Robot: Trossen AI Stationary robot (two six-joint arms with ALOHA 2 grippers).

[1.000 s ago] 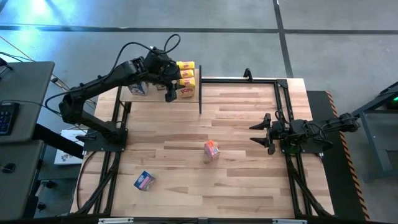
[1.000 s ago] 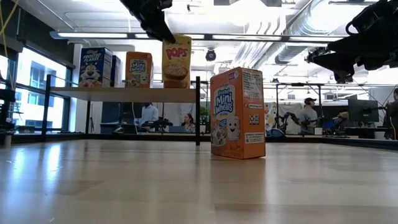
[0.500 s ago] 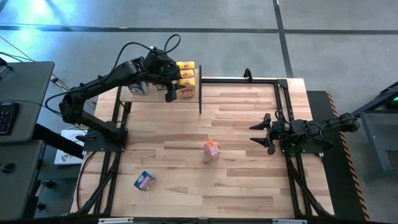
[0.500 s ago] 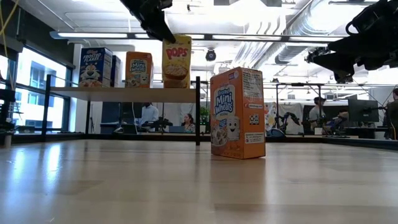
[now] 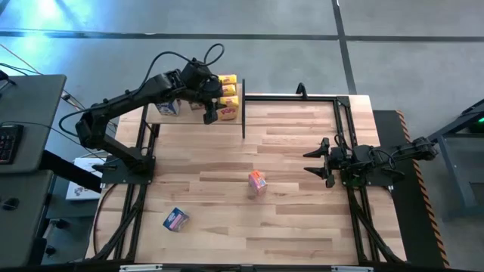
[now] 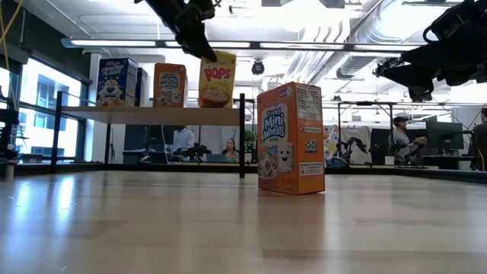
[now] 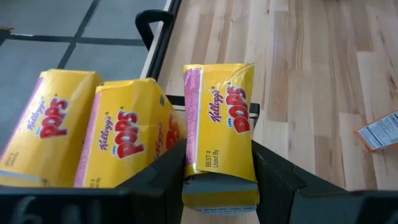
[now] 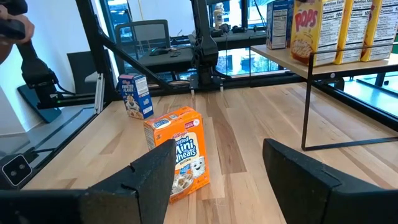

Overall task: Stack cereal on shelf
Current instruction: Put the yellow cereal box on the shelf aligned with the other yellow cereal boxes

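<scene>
The shelf stands at the table's far left, its board raised on thin black posts. A blue box, an orange box and two yellow boxes stand on the shelf. My left gripper is shut on another yellow cereal box at the shelf's right end. My right gripper hangs open over the table's right side, with nothing between its fingers. My left gripper pinches the yellow box's two wide faces between its two fingers, at the top end nearest the arm. It comes slanting down from the left. The box stands nearly upright, slightly tilted, its bottom level with the shelf board; whether it rests there I cannot tell.
An orange cereal box stands upright mid-table, in front of my right gripper. A blue box sits near the front left. Black frame rails run along the table's right and far edges. Bare wood lies between the shelf and the orange box.
My left gripper has eased down and a little toward the shelf's right end with the yellow box. The box has sunk slightly and now tips a little, where it stood straight before.
</scene>
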